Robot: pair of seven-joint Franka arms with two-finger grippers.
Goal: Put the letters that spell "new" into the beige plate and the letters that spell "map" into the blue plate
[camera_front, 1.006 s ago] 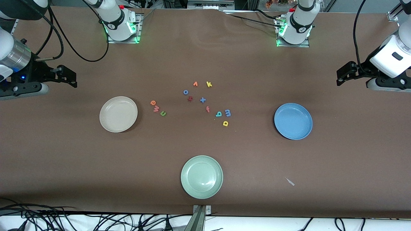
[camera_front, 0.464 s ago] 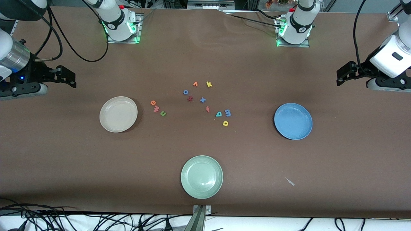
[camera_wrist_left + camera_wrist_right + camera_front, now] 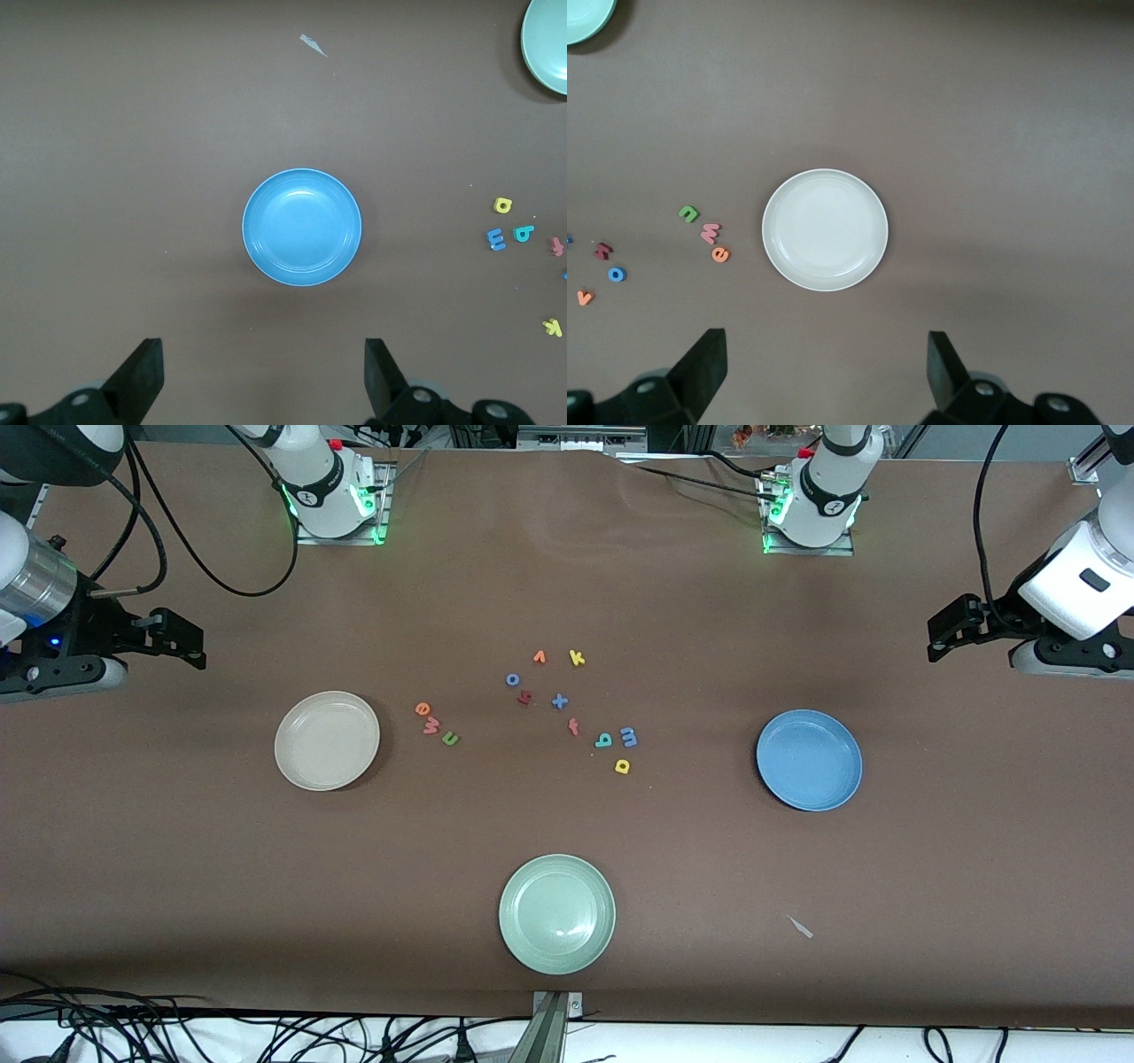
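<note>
Both grippers wide and empty, letters sorted into loose clusters but not yet plated.

The right gripper (image 3: 190,642) hangs with fingers spread and nothing between them at the right arm's end of the table, its wrist camera looking straight down on the beige plate (image 3: 825,229); the left gripper (image 3: 948,631) hangs likewise spread and empty at the left arm's end, above the blue plate (image 3: 302,227). Each arm seems parked high to survey its own target. The orange e (image 3: 423,708), red-pink w (image 3: 431,725) and green n (image 3: 450,738) lie just beside the beige plate; the blue m (image 3: 628,736), teal p (image 3: 604,740) and yellow a (image 3: 623,766) cluster mid-table, well apart from the blue plate. Both plates are bare, so I judge nothing done yet.
</note>
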